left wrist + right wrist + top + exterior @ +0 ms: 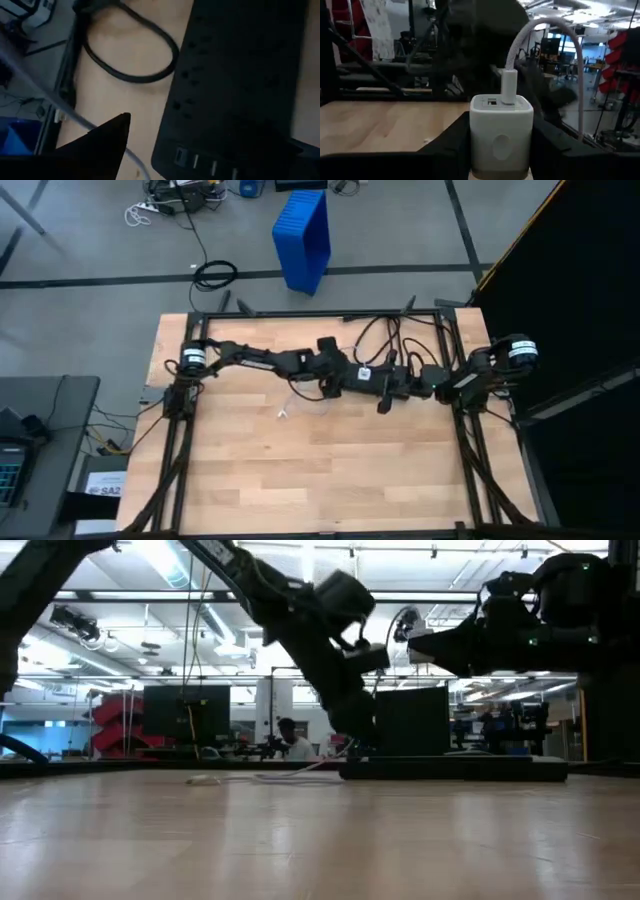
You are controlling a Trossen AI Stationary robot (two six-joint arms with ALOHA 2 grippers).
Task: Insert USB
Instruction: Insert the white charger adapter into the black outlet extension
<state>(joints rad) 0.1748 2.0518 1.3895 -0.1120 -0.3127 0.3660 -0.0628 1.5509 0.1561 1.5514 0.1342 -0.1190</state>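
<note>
My right gripper (501, 145) is shut on a white charger block (501, 132), and the white USB cable (560, 30) is plugged into the block's top. From there the cable arcs up and away. A loose stretch of cable (287, 410) lies on the wooden table (330, 470). The black power strip (235, 85) lies flat with small ports at its end (195, 160). My left gripper (355, 740) hangs low at the strip's end, with the thin cable (50, 100) running past it. Whether it touches the cable is hidden. My right gripper pinches the charger block by two opposite sides (475, 145) between its two fingers. The fingers come in level from the table's right side. The block stands upright with its port face up and the USB plug (508, 87) in one port. It is lifted clear of the table.
A thick black cord (130, 70) loops on the table beside the power strip. A black metal frame (320, 313) borders the far edge and sides of the table. A blue bin (303, 235) stands on the floor beyond. The near half of the table is bare wood.
</note>
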